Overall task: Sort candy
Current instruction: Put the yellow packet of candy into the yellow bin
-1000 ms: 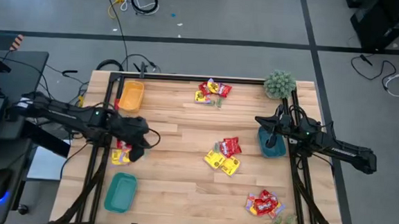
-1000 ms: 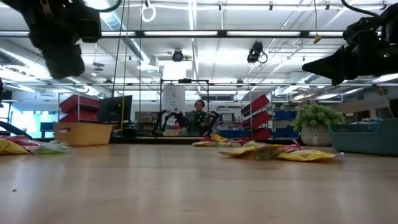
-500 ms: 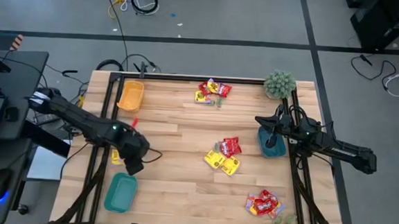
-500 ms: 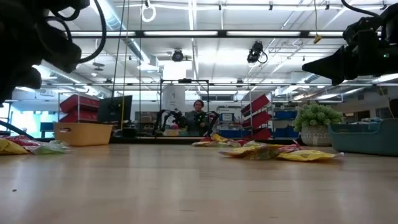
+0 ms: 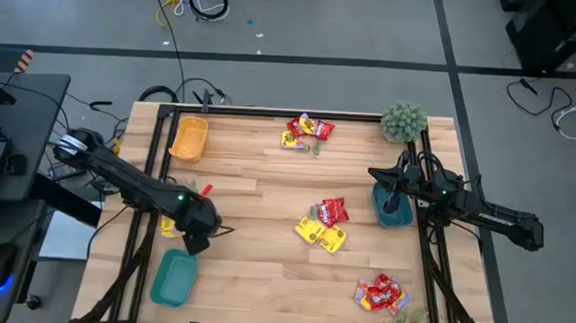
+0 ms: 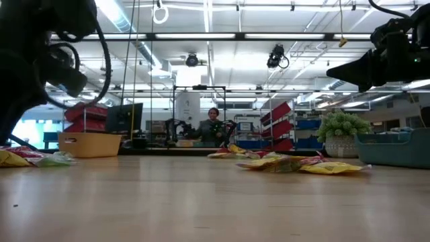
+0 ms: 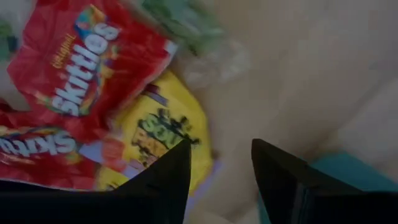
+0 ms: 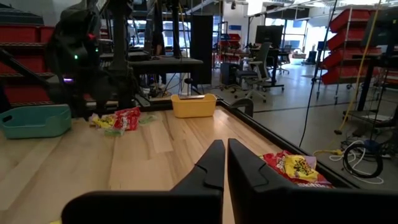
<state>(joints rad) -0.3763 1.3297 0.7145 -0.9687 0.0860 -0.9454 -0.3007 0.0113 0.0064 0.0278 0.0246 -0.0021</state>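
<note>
Currently listed, step in hand: a pick at the left-edge candy pile, nothing lifted yet.

Left gripper (image 7: 217, 171): fingers parted, empty, poised over the left-edge pile; in the high view it sits at (image 5: 197, 238), between that pile and the teal tray (image 5: 174, 277).

Left-edge pile: red Skittles packets (image 7: 87, 59), a yellow packet (image 7: 160, 143) just beside the finger tips, a pale green piece (image 7: 180, 22) blurred beyond.

Right gripper (image 8: 225, 163): clenched, holding nothing visible, waiting over the blue tray (image 5: 393, 208) at the table's right edge.

Other candy: pile at far centre (image 5: 305, 133), pile mid-table (image 5: 324, 224), pile near the front right (image 5: 382, 293). Yellow tray (image 5: 189, 137) at far left.

Next move, as judged: lower the spread fingers astride one packet only, probably the yellow one, then close and carry it to its tray.
</note>
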